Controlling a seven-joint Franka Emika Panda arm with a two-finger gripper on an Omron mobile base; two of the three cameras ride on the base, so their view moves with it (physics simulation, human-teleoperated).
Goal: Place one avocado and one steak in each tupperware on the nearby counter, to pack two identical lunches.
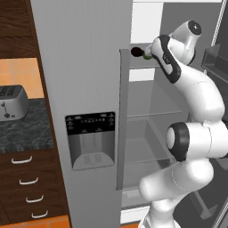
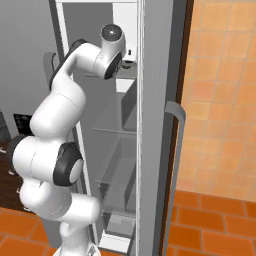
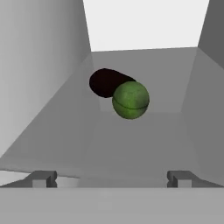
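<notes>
Avocado (image 3: 131,100) sits mid-shelf (image 3: 131,140) against a dark steak (image 3: 104,82), wide-open gripper (image 3: 112,178) short of both.

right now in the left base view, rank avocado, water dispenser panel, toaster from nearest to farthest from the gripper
1. avocado, on the fridge shelf just ahead of the open gripper
2. water dispenser panel, lower left on the fridge door
3. toaster, far left on the counter
</notes>
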